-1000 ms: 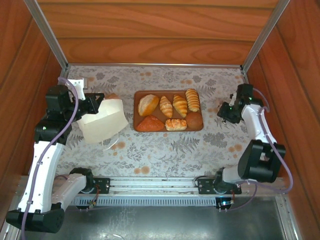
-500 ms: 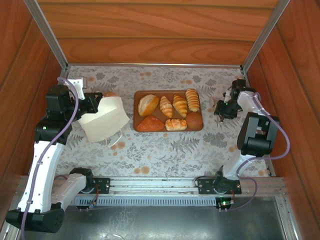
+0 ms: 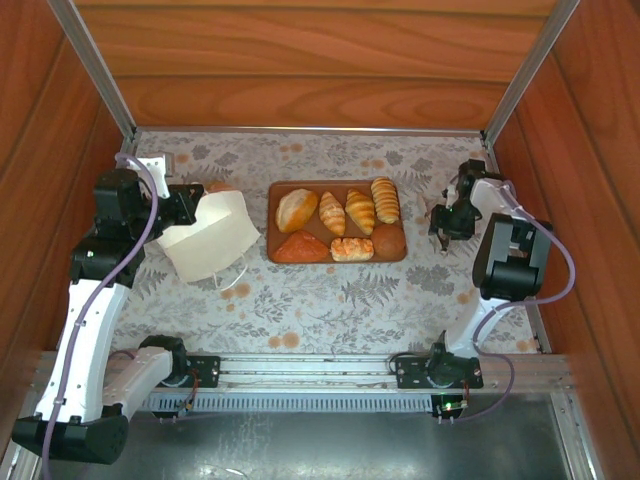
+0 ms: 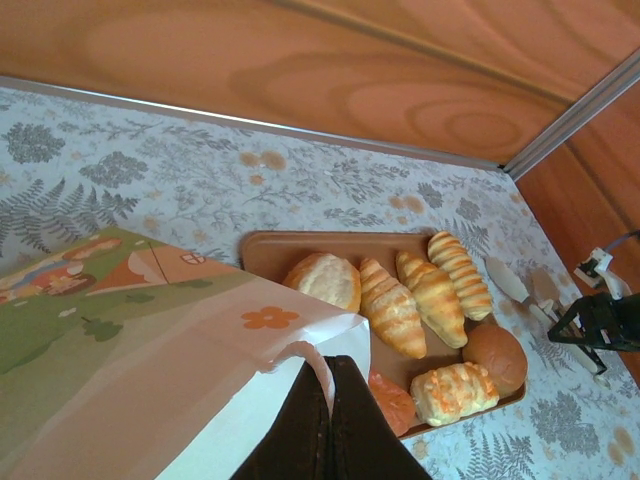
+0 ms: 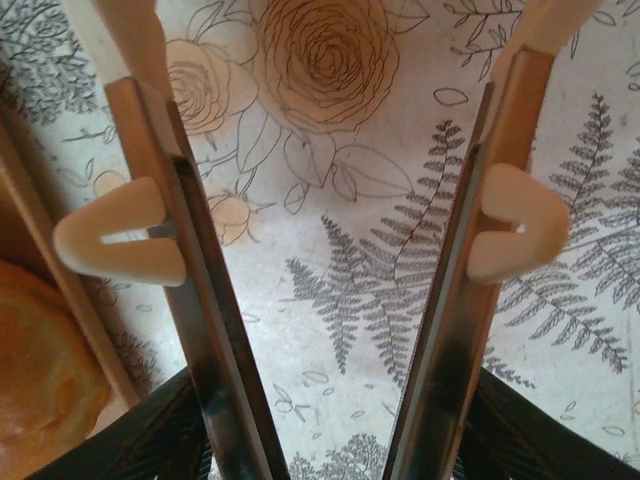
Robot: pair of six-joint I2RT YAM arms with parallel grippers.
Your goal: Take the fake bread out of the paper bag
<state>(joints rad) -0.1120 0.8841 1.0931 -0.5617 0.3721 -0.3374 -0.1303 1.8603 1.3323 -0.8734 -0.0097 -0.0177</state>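
left gripper: pinched on rim of white printed paper bag, left of flat brown rectangular board | right gripper: parted, empty, just right of board | golden-brown toy bread: seven on board; possibly one more behind bag, nearer left arm

**A:** How does the left arm stand?

**B:** It runs up the left side with its wrist bent inward, so the left gripper points to the right. Its dark fingers are pressed together, pinching the rim of the paper bag.

**A:** And the right arm?

**B:** It is folded tight, with the elbow raised and the forearm reaching toward the far side. The right gripper tips downward, and there is a wide gap between its jaws.
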